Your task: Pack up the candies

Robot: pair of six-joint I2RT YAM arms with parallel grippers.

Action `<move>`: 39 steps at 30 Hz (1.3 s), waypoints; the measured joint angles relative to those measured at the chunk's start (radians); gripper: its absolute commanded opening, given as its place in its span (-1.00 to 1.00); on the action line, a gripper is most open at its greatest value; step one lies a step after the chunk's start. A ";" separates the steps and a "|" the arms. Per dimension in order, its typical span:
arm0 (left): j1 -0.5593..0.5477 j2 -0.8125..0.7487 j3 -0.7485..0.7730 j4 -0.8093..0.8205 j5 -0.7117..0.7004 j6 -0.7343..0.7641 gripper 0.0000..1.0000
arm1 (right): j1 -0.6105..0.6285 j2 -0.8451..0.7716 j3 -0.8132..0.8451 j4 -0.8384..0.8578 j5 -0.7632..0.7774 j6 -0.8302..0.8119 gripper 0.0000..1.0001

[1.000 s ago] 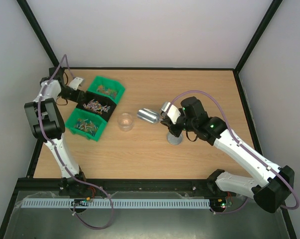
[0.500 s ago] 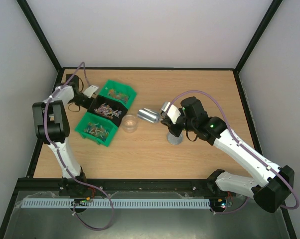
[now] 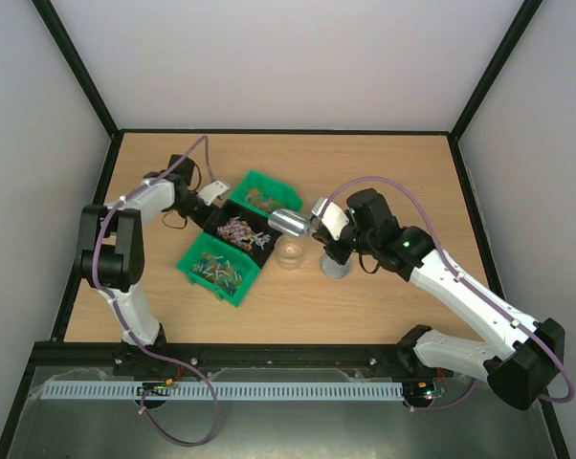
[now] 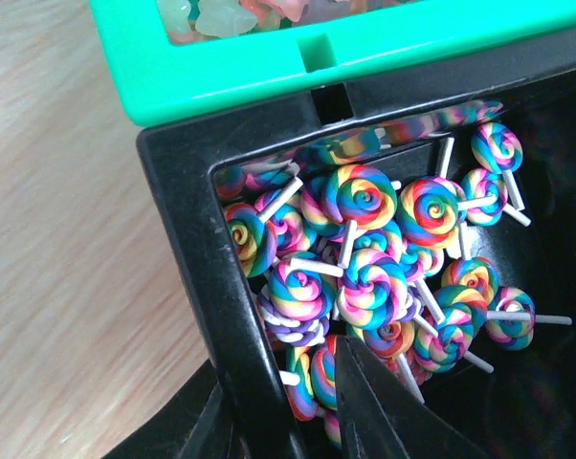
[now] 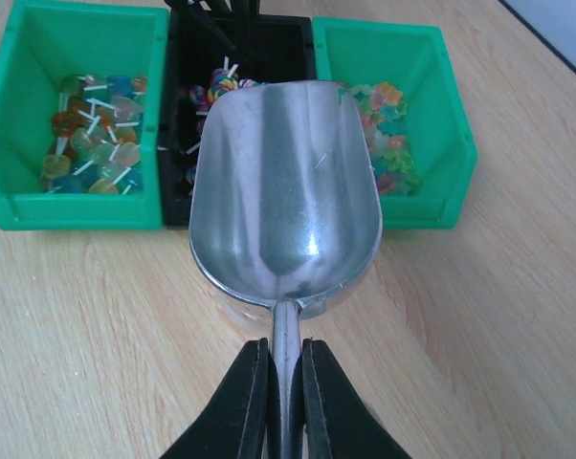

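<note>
The candies are small swirl lollipops, clear lollipops and gummy sweets in three joined bins. Rainbow lollipops (image 4: 365,258) fill the black middle bin (image 3: 238,231), which has a green bin (image 3: 216,268) on its near side and another green bin (image 3: 262,196) on its far side. My left gripper (image 3: 211,196) is shut on the black bin's wall (image 4: 188,220), one finger (image 4: 365,402) inside and one outside. My right gripper (image 3: 317,228) is shut on the handle of an empty metal scoop (image 5: 283,201), whose bowl hovers just in front of the black bin (image 5: 240,43).
A clear jar (image 3: 290,252) stands beside the bins, under the scoop (image 3: 286,223). A round silver lid (image 3: 336,268) lies below my right wrist. The green bins (image 5: 11,206) flank the black one in the right wrist view.
My left arm has dragged the three bins right and nearer, up to the scoop. The clear jar has shifted right with them. The right arm has barely moved.
</note>
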 measured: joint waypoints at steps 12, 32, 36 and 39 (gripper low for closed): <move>-0.137 -0.013 -0.019 0.043 0.020 -0.050 -0.45 | -0.014 -0.006 -0.034 -0.001 0.111 0.008 -0.97; -0.153 -0.135 -0.100 0.101 -0.044 -0.164 -0.51 | -0.058 0.440 0.398 -0.320 0.138 0.016 -0.97; -0.157 -0.136 -0.108 0.102 -0.058 -0.171 -0.59 | -0.058 0.488 0.421 -0.370 0.141 0.024 -0.97; -0.156 -0.136 -0.108 0.105 -0.060 -0.184 -0.63 | -0.058 0.531 0.454 -0.403 0.159 0.030 -0.97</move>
